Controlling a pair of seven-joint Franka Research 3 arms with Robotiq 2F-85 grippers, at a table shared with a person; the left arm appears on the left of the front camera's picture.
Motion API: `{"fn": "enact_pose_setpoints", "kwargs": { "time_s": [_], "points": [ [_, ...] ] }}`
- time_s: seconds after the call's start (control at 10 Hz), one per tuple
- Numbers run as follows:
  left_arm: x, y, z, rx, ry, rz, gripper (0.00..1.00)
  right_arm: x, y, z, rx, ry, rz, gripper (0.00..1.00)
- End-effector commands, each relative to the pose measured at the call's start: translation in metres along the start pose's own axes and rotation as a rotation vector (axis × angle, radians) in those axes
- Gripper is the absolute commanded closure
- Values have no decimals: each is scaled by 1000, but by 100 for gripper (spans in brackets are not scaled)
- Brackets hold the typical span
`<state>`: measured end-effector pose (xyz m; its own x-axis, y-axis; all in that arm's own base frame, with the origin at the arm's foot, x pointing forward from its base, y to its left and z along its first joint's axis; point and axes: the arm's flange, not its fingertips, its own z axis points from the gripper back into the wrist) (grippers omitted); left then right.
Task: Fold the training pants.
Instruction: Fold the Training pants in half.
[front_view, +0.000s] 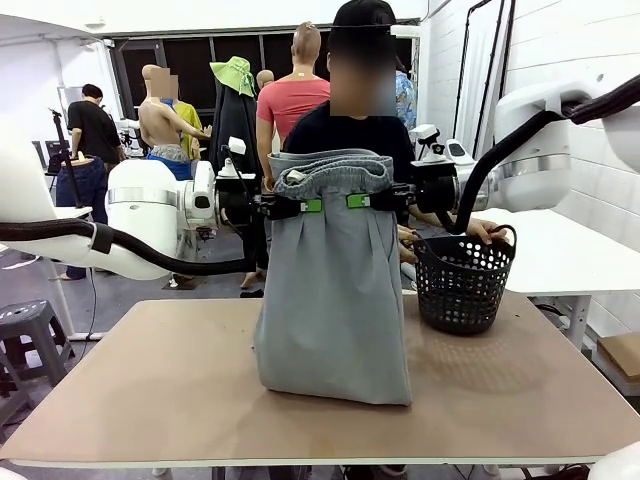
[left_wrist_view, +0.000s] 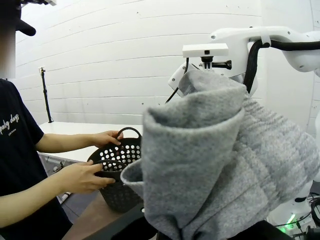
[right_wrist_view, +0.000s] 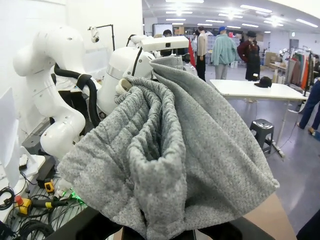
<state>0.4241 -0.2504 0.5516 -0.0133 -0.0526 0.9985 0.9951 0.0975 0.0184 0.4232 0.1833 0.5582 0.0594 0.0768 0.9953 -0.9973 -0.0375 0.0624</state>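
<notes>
Hanging between the two arms, the training pants (front_view: 333, 290) are held up above the table (front_view: 140, 390) by the gathered waistband, and the lower end of the cloth rests on the tabletop, near the middle. The left gripper (front_view: 303, 206) pinches the waistband from the left side and the right gripper (front_view: 365, 201) pinches it from the right side — both have their green pads closed on the grey cloth, close to each other. The waistband sags over above them in a soft fold. In both wrist views the bunched grey jersey covers the fingers. Just right of the pants a black mesh basket (front_view: 462, 285) is above the table, and the person's hands (left_wrist_view: 95, 176) hold it — one at the handle, one at the rim.
</notes>
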Motion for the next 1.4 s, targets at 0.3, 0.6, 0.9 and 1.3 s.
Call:
{"fn": "enact_pose_setpoints", "kwargs": {
  "time_s": [0.3, 0.6, 0.9, 1.3],
  "points": [
    [5, 11, 1, 5, -14, 1, 100, 19, -16, -5, -16, 41, 18, 100],
    [5, 11, 1, 5, -14, 1, 100, 15, -13, -2, 2, 20, 30, 100],
    [9, 38, -1, -15, -3, 7, 100, 22, -38, -7, -1, 48, 58, 100],
    [52, 116, -10, 38, 53, -44, 100, 66, -116, -13, -34, 82, 150, 100]
  ]
}}
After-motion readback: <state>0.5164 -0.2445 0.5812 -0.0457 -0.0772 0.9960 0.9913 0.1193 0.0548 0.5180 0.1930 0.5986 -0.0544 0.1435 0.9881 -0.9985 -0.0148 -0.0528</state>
